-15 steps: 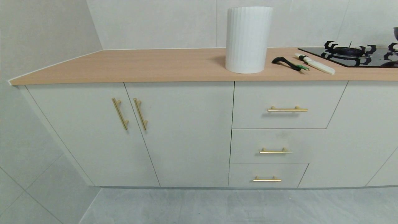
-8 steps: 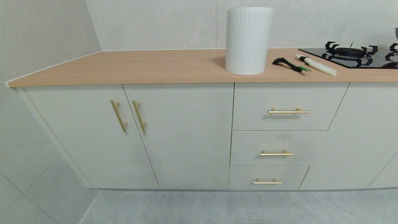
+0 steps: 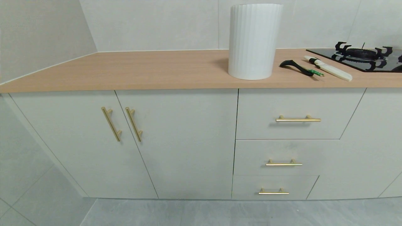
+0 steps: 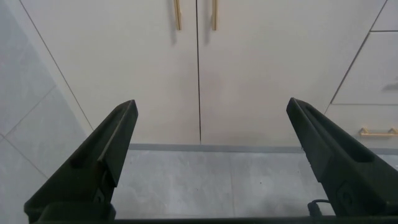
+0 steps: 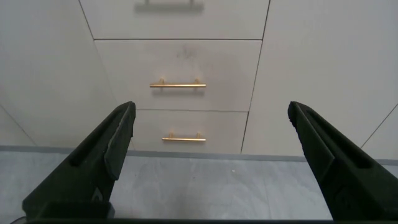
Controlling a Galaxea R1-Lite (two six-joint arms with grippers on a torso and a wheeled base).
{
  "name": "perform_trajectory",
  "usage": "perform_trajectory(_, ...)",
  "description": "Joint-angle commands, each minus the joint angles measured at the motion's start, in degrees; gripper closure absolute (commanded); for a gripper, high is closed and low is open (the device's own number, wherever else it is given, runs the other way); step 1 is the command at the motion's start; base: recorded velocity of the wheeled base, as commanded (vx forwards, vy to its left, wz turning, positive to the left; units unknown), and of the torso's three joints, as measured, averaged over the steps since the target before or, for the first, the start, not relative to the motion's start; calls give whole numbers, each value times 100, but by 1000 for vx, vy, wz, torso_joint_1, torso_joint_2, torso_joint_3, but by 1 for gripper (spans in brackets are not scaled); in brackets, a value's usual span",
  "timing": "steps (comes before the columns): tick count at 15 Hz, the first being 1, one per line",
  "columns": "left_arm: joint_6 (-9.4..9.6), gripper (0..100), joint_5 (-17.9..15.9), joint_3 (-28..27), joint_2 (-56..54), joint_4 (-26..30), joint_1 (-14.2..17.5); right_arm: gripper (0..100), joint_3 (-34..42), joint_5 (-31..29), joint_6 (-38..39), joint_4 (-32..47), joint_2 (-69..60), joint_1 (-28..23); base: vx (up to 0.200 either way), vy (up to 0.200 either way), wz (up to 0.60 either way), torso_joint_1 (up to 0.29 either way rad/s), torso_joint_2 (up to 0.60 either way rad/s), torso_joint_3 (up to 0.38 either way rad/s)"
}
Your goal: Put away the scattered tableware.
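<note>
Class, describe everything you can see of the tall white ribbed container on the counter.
The white container is a tall cylinder with fine vertical ribs, matte, perhaps ceramic or plastic. It stands upright on the wooden countertop, near its front edge, apart from the black utensil beside it. Nothing touches it but the counter; its inside is hidden.

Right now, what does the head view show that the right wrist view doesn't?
Head view adds the wooden countertop, with a white ribbed container, a black utensil and a white knife lying beside the stove. Right wrist view adds the right gripper, open, facing the cabinet front. Shared: the drawers with gold handles.
</note>
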Motion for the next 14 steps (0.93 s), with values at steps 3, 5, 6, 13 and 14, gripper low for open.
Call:
perform_trajectory(3,-5,0,2,0,7,0,0,0,0,2,18,0,7,6,0,0,0,0,0,0)
perform_trajectory(5,-5,0,2,0,7,0,0,0,0,2,26,0,7,-3,0,0,0,0,0,0)
perform_trajectory(6,-5,0,2,0,7,0,0,0,0,2,26,0,7,-3,0,0,0,0,0,0)
perform_trajectory(13,-5,0,2,0,7,0,0,0,-809,90,149,26,359,85,0,0,0,0,0,0)
perform_trajectory(14,-5,0,2,0,7,0,0,0,-1116,195,264,53,842,252,0,0,0,0,0,0)
